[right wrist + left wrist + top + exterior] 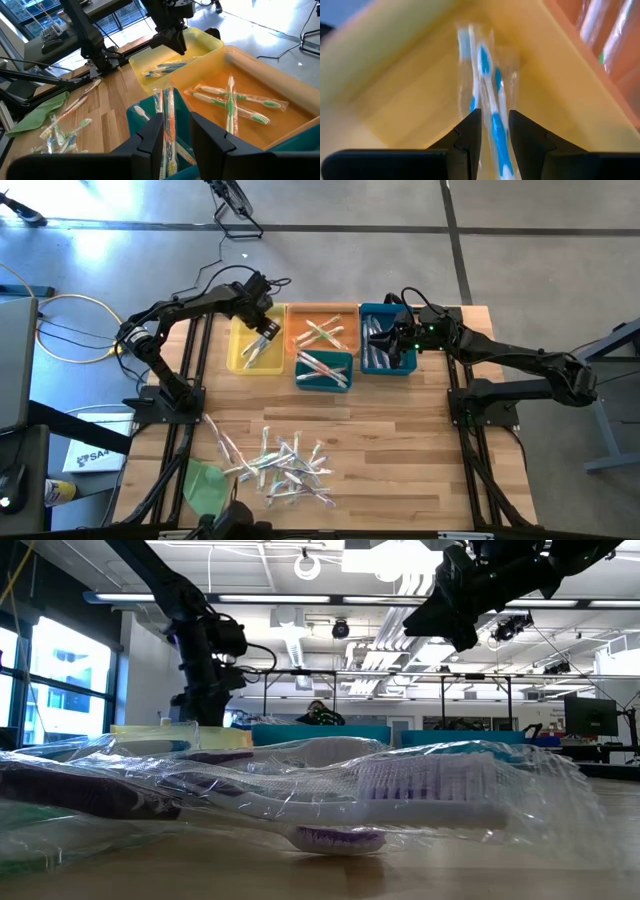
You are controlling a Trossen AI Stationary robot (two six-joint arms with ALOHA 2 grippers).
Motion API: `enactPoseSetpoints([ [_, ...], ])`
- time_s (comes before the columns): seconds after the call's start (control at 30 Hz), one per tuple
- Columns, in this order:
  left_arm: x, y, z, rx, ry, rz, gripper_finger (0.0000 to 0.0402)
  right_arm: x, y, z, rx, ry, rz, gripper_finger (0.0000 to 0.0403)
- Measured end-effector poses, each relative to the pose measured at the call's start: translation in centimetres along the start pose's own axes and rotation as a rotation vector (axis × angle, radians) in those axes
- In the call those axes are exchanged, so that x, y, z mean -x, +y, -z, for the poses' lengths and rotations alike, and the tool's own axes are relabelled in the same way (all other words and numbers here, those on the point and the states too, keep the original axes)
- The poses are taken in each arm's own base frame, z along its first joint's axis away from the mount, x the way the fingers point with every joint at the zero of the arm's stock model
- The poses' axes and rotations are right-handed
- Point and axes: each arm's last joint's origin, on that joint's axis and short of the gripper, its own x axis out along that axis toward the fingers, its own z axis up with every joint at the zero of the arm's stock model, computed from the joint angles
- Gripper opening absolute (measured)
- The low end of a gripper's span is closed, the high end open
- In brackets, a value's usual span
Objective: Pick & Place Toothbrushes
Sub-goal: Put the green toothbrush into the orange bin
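Note:
My left gripper (262, 335) is low inside the yellow bin (243, 358), part open and empty, above clear-wrapped toothbrushes with blue accents (490, 100). It also shows in the right wrist view (175, 45). My right gripper (385, 335) is over the blue bin (400, 367), part open and empty. A pile of wrapped toothbrushes (285, 465) lies on the table near its front edge. One of them fills the low view (420, 790). My left gripper holds nothing between its two fingers, which stand apart. The blue-accented toothbrushes lie on the yellow bin's floor. My right gripper holds nothing between its two fingers, which stand apart. A wrapped toothbrush with orange accents lies past the fingertips, in the teal bin.
An orange bin (345, 310) holds green-accented toothbrushes (235, 102), and a teal bin (300, 380) holds several more. More brushes lie in the yellow bin (162, 67). A flat green cloth (205, 485) lies at the front left. Bare wood lies between the bins and the pile.

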Motion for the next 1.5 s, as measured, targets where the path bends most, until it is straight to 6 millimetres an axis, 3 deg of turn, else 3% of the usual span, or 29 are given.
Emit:
enactPoseSetpoints([
  [0.2,1.0,-1.5,-0.6,-0.075,-0.101,0.020,0.0096,0.0,0.0,0.0,0.000,0.000,0.000,0.0085],
  [0.83,6.6,-6.2,0.5,-0.300,-0.274,0.101,0.0096,0.0,0.0,0.0,-0.004,0.000,0.000,0.0085],
  [1.17,9.0,-9.4,1.9,-0.494,-0.354,0.161,0.0096,0.0,0.0,0.0,-0.004,0.000,-0.002,0.0085],
  [1.5,10.7,-14.3,4.5,-0.690,-0.382,0.279,0.0096,0.0,0.0,0.0,-0.004,0.001,-0.003,0.0085],
])
